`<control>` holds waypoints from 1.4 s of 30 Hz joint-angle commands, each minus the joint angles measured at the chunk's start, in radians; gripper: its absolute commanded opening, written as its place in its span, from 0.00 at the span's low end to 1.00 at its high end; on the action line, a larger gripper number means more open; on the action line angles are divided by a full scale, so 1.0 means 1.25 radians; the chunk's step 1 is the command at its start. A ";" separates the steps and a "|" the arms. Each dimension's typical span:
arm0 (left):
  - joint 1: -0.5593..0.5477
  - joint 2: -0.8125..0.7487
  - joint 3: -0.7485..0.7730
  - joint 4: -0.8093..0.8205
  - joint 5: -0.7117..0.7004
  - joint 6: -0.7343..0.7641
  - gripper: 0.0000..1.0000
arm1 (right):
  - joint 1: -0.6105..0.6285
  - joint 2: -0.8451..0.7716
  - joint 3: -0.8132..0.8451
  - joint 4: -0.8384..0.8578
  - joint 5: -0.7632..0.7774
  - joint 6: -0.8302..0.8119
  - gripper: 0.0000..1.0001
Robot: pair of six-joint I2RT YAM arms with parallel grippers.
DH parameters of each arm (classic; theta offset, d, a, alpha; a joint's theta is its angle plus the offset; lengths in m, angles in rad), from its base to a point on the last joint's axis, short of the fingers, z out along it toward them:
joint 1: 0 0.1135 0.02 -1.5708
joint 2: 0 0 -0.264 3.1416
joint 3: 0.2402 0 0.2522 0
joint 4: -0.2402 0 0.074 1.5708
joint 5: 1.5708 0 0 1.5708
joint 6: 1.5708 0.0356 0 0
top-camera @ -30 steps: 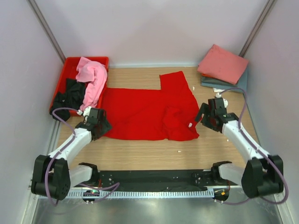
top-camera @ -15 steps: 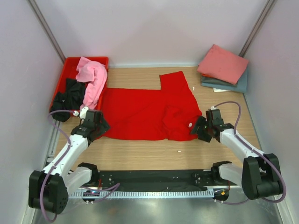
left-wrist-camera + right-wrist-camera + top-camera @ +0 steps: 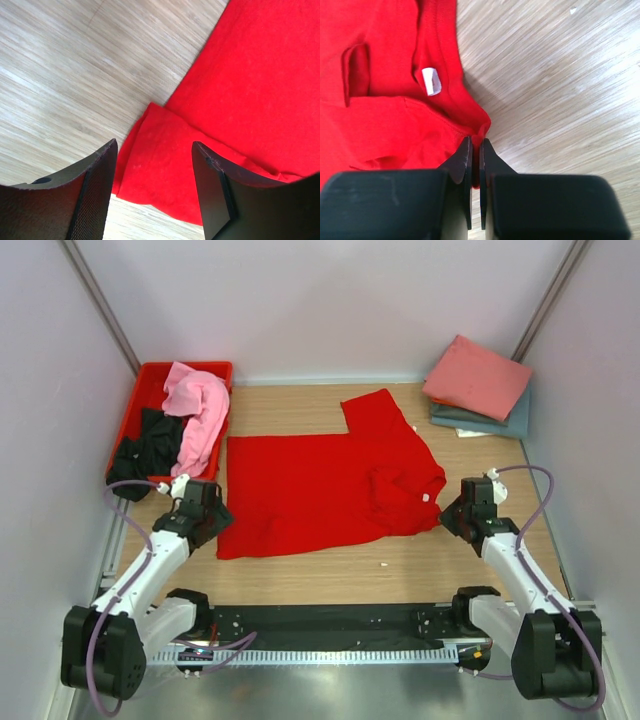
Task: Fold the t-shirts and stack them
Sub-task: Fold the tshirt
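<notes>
A bright red t-shirt point(image 3: 310, 490) lies spread across the middle of the wooden table. My right gripper point(image 3: 450, 514) is at the shirt's right edge. In the right wrist view the right gripper point(image 3: 476, 141) is shut on a pinch of the red t-shirt point(image 3: 380, 100), beside the collar and its white label point(image 3: 431, 81). My left gripper point(image 3: 212, 522) is at the shirt's near left corner. The left wrist view shows the left gripper point(image 3: 154, 145) open, with the folded corner of the red t-shirt point(image 3: 250, 90) lying under the gap between its fingers.
A red crate point(image 3: 150, 375) at the back left holds a light pink shirt point(image 3: 195, 410) and a black shirt point(image 3: 145, 445). At the back right a folded salmon pink shirt point(image 3: 478, 375) lies on a grey-blue one point(image 3: 495, 423). Grey walls close in both sides.
The right gripper has shut on the shirt's right edge and drawn it rightward. The left gripper is still at the near left corner and stays open.
</notes>
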 commanded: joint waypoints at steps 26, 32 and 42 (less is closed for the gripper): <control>-0.140 -0.017 -0.054 -0.019 0.016 -0.130 0.57 | -0.069 0.092 -0.027 0.064 -0.002 -0.012 0.01; -0.235 -0.027 -0.045 -0.129 -0.061 -0.175 0.62 | -0.071 0.103 -0.021 0.073 -0.003 -0.015 0.01; -0.249 0.053 -0.075 -0.013 -0.067 -0.194 0.35 | -0.079 0.107 -0.011 0.061 0.004 -0.023 0.01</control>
